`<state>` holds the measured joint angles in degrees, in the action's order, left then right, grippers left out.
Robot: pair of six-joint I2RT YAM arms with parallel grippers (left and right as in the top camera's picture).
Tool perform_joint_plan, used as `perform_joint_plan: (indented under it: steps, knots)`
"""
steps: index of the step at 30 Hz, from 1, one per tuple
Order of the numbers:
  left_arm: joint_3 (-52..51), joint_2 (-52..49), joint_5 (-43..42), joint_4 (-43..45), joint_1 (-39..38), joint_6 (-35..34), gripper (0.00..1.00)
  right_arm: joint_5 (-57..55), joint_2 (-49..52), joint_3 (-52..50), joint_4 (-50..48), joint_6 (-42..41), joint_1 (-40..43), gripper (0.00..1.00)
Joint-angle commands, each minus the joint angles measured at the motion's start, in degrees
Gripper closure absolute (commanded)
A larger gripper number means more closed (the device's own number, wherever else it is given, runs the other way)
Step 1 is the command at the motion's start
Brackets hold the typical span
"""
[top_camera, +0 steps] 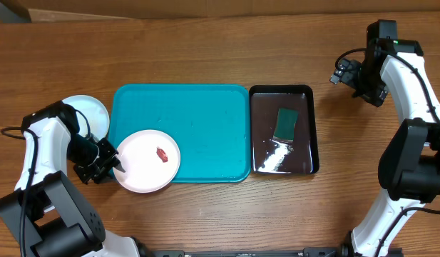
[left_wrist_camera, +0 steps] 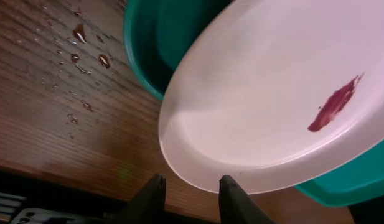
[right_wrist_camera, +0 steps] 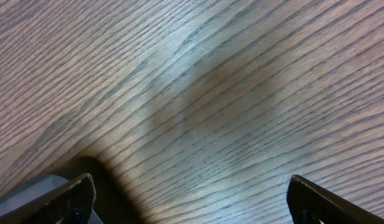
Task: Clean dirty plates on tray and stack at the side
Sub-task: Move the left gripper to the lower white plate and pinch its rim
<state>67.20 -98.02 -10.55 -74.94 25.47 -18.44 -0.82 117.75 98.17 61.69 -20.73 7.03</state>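
Note:
A white plate [top_camera: 145, 168] with a red-brown food bit [top_camera: 161, 153] rests over the front left corner of the turquoise tray [top_camera: 205, 114], overhanging its rim. My left gripper [top_camera: 117, 164] sits at the plate's left edge. In the left wrist view the plate [left_wrist_camera: 266, 93] and its smear [left_wrist_camera: 335, 104] fill much of the right of the frame. The left gripper [left_wrist_camera: 192, 182] has its jaws a little apart with wood showing between them, and the rim lies just past the right fingertip [left_wrist_camera: 228, 183]. A second pale plate [top_camera: 91, 111] lies on the table left of the tray. My right gripper [top_camera: 339, 71] hangs wide open over bare wood [right_wrist_camera: 192, 193].
A glossy black tray [top_camera: 257, 132] with a green sponge [top_camera: 286, 123] and some wetness stands right of the turquoise tray. Water drops [left_wrist_camera: 79, 37] dot the wood near the tray's corner [left_wrist_camera: 142, 37]. The left arm partly covers the second plate.

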Motion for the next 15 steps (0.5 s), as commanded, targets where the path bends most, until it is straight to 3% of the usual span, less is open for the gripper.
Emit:
perform_joint_plan:
  steps: [1, 15]
  knots:
    - [0.1, 0.4, 4.8, 0.0, 0.0, -3.3, 0.70, 0.1, -1.3, 0.8, -0.2, 0.2, -0.2, 0.00]
    - [-2.3, 0.4, 11.2, 3.5, -7.4, -7.6, 0.71, 0.1, -1.3, 0.8, -0.2, 0.2, -0.2, 0.00]
